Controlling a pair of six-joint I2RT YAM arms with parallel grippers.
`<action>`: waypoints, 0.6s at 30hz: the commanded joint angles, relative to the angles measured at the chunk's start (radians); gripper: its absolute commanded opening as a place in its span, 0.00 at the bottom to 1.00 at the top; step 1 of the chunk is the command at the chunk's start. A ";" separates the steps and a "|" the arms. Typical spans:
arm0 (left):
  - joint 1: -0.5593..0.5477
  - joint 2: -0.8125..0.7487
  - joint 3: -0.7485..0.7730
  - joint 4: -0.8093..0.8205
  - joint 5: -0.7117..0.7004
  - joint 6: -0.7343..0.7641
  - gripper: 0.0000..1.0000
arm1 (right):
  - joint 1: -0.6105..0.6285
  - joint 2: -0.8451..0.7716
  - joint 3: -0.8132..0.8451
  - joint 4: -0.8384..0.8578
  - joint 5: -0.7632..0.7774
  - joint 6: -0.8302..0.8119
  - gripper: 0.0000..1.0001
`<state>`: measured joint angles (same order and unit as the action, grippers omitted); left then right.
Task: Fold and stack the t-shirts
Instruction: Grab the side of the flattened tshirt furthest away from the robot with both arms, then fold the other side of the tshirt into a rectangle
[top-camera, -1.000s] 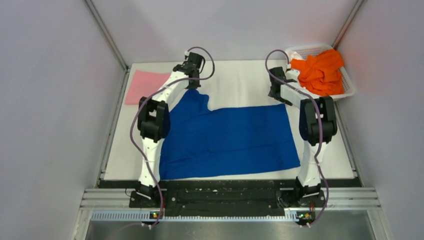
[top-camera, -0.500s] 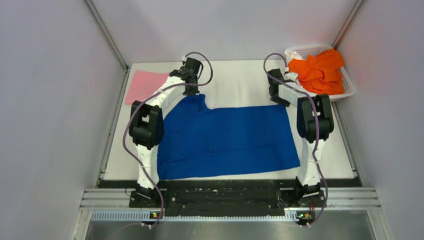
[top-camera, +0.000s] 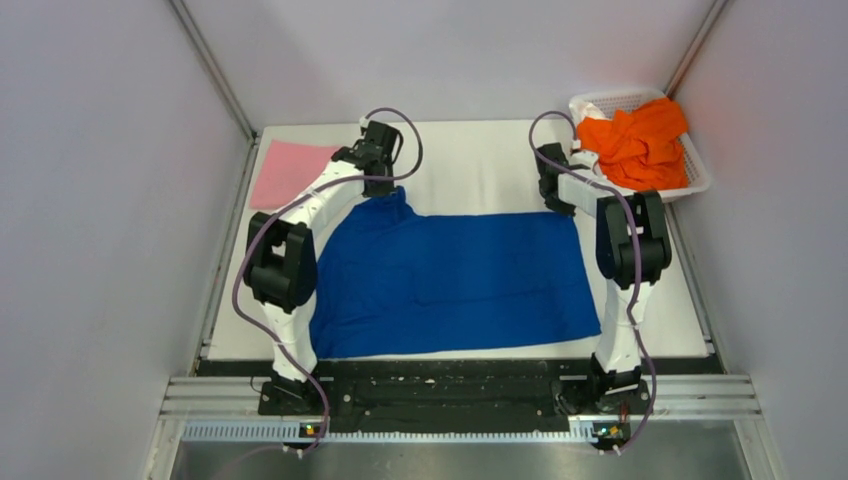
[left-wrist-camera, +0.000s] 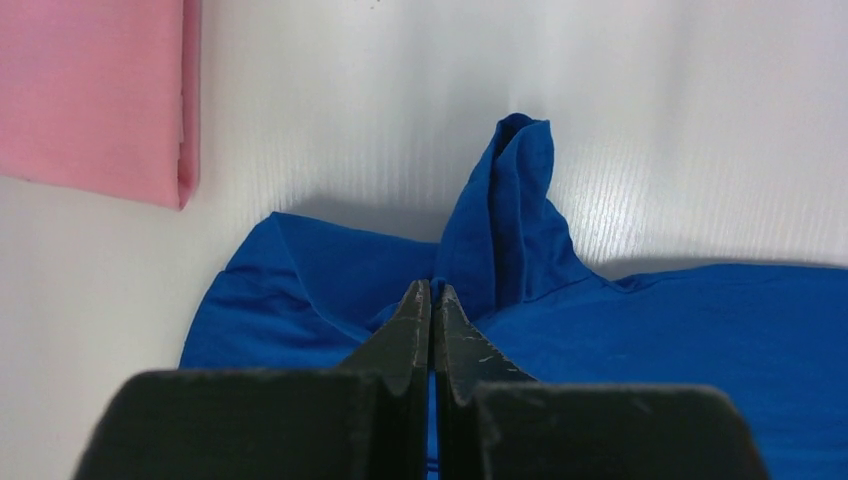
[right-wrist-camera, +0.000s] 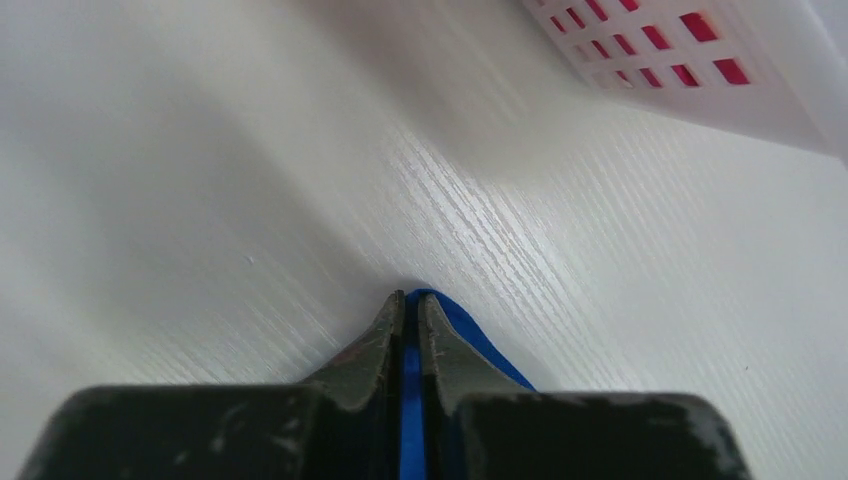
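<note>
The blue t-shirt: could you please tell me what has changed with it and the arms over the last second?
The left arm's elbow swung out leftward, and the left hand, shut on the blue t-shirt, drew its far-left sleeve into a raised bunch. The right hand closed on the far-right corner. Pink t-shirt, orange t-shirt and basket did not move.

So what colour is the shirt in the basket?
Orange: the t-shirt in the white basket, clearest from the top camera.
</note>
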<state>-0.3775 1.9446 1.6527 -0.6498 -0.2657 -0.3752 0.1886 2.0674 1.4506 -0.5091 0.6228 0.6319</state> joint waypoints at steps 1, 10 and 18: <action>-0.009 -0.070 -0.020 0.035 0.016 -0.013 0.00 | 0.001 -0.028 -0.015 0.010 0.002 0.018 0.00; -0.028 -0.164 -0.090 0.034 0.005 -0.021 0.00 | 0.012 -0.172 -0.097 0.115 0.004 -0.039 0.00; -0.077 -0.300 -0.249 0.024 -0.051 -0.048 0.00 | 0.047 -0.359 -0.277 0.130 -0.012 -0.043 0.00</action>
<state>-0.4301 1.7435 1.4673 -0.6369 -0.2680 -0.3954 0.2146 1.8107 1.2324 -0.4088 0.6113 0.5957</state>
